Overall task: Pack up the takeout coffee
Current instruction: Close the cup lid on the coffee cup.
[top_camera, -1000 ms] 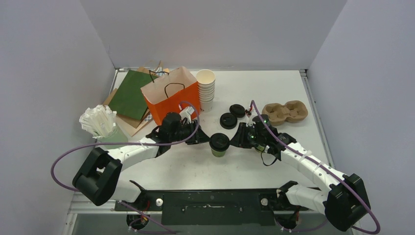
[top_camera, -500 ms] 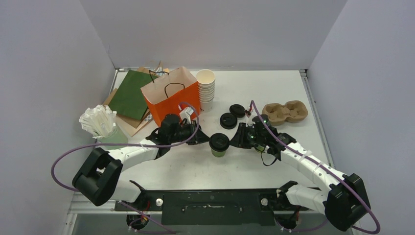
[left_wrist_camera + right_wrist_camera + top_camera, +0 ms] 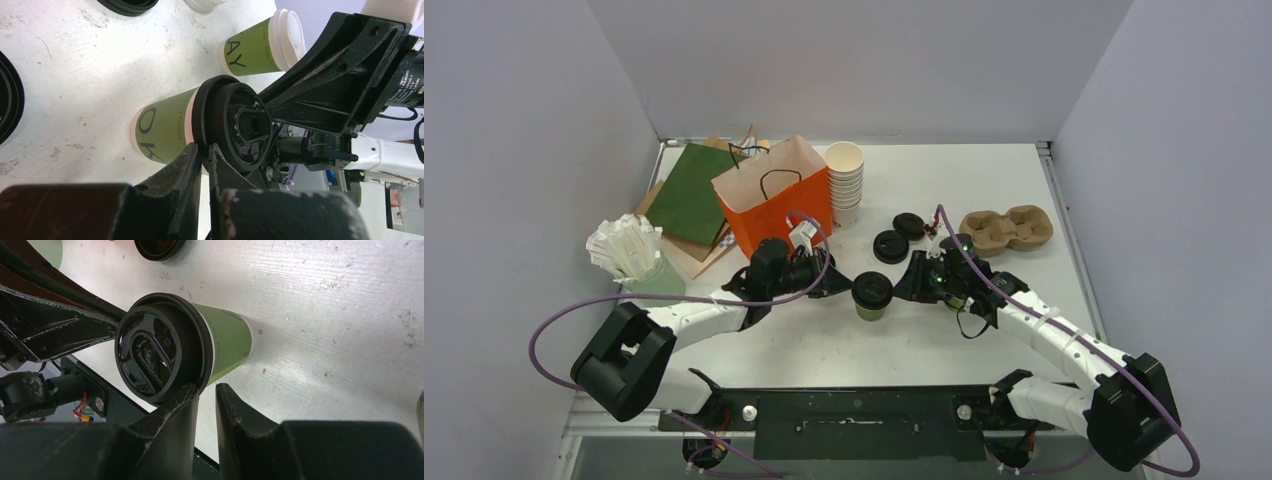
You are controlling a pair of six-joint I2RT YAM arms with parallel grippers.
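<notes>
**A:** Left gripper [image 3: 205,150] first: its fingers are drawn almost together, and the rim of the black lid [image 3: 235,125] runs straight into that slit. It's clamped on the black-lidded cup [image 3: 162,132] by the lid's edge.

**B:** The right gripper [image 3: 207,392] faces it from the other side with its jaws narrow too. One finger touches the same rim, but I can't tell if it actually bites.

**A:** So the cup stands upright on the table [image 3: 824,340], sandwiched between the two sets of fingertips.

**B:** Both arms are low, forearms stretched out flat towards each other, wrists level.

**A:** Past the cup from the left gripper there's a white-lidded cup [image 3: 250,50], upright beside the right gripper's body.

**B:** An orange bag [image 3: 774,200] sits just behind the left wrist. Loose black lids [image 3: 891,245] lie just beyond the right gripper, with a pulp carrier [image 3: 1006,228] further off.

**A:** And against a second ago?

**B:** The left wrist has slid back a touch towards its base. The cup and the right arm haven't budged.
</notes>
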